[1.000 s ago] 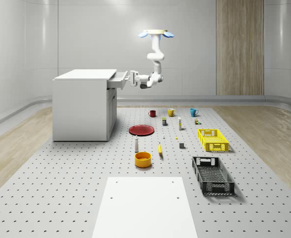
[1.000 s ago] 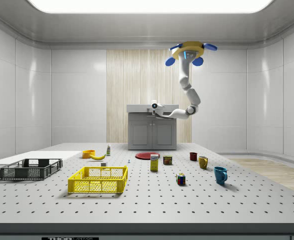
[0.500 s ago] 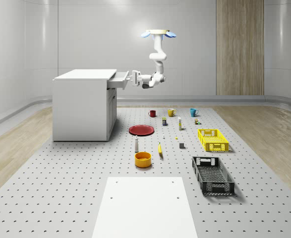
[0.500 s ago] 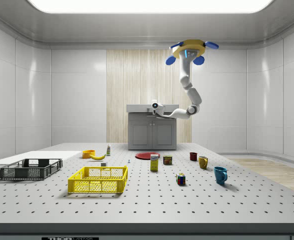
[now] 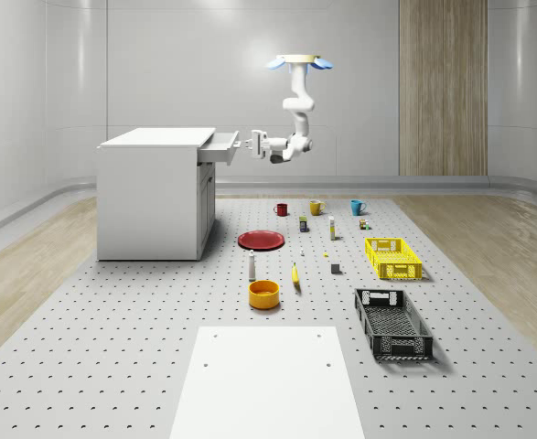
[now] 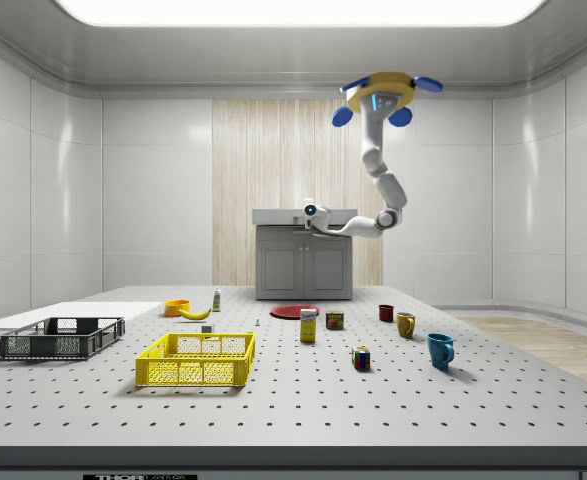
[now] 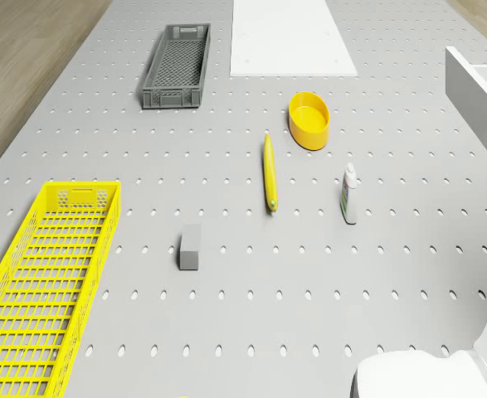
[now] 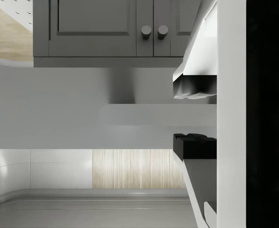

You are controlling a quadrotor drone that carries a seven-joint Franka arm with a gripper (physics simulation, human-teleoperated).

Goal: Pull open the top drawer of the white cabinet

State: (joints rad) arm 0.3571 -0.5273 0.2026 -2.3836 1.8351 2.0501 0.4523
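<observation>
Your drone [image 5: 300, 62] hovers high in the air, out beyond the front of the cabinet [image 5: 154, 192] and above the far end of the perforated floor [image 5: 112, 347]. Your arm [image 5: 297, 114] hangs from it, elbows back, and reaches level toward the cabinet.

The drawer [image 5: 220, 147] stands pulled partly out of the cabinet's top front edge. Your gripper [image 5: 244, 144] sits just off the drawer front, with a small gap showing between them in the whole-scene view. In the wrist view the two fingers [image 8: 195, 88] stand apart with nothing clamped, and the drawer front lies across the gap beyond them, above the cabinet's lower doors [image 8: 96, 23].

On the floor before the cabinet lies a red plate [image 5: 261, 240]. Nearer the floor's middle you have a bottle [image 7: 348, 193], a yellow bowl [image 7: 309, 120] and a banana [image 7: 269, 172]. A yellow crate [image 7: 44, 274] and a black crate [image 7: 177, 65] sit toward the floor's far side edge.
</observation>
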